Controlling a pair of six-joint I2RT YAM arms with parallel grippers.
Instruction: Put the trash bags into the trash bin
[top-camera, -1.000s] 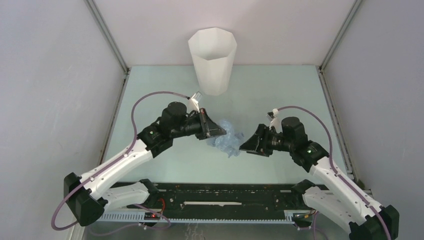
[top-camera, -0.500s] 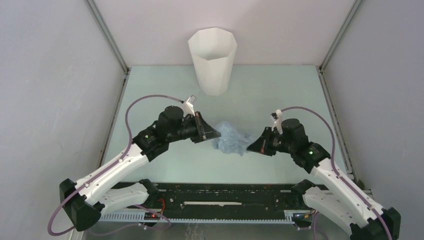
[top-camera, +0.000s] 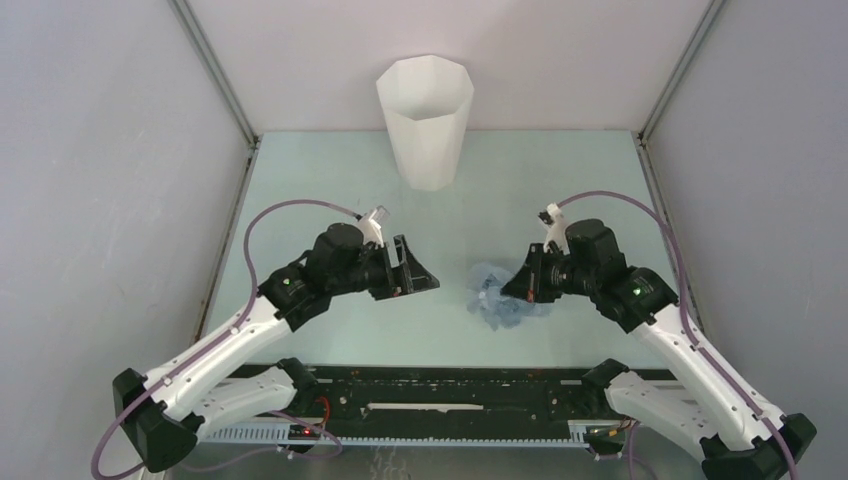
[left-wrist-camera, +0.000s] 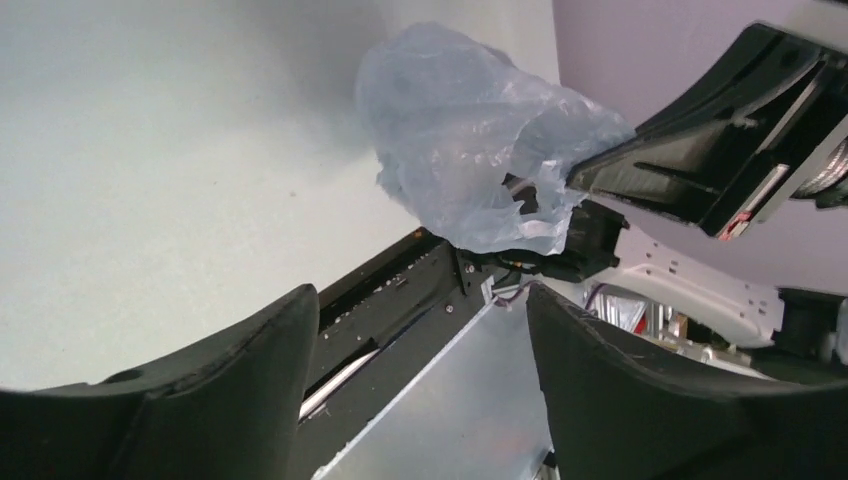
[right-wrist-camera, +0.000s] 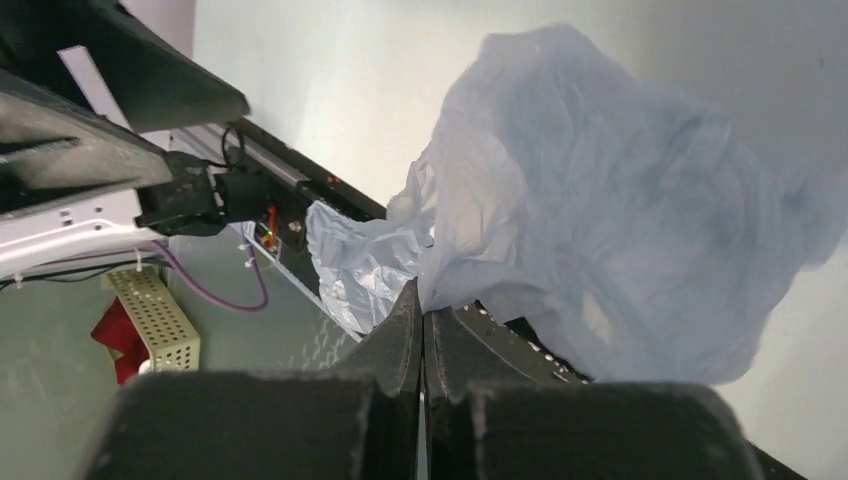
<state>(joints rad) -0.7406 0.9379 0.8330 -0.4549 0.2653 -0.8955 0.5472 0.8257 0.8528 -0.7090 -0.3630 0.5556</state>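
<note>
A: Checking the grip first: which gripper has the trash bag (top-camera: 490, 302)?
B: Right gripper (top-camera: 512, 290), jaws pinched tight on a fold of the pale-blue film. Its wrist view shows the crumpled bundle bulging out from the closed tips. Left gripper (top-camera: 414, 272) stands spread wide, holding nothing, apart from the bag
A: Position of the bag?
B: Toward the near side of the table (top-camera: 580, 190), right of centre, between the two grippers and on the right gripper's left. It is balled up, so it has no clear long axis. Whether it rests on the surface or hangs just above it, I cannot tell
A: And the trash bin (top-camera: 425, 120)?
B: Upright at the far edge, well apart, ahead and to the left of the right gripper. The left gripper is somewhat nearer the bin, but the right one has the load
A: Obstructions?
B: None on the table between them. In my judgement the tall rim is the obstacle, and the carry must clear it before release
</note>
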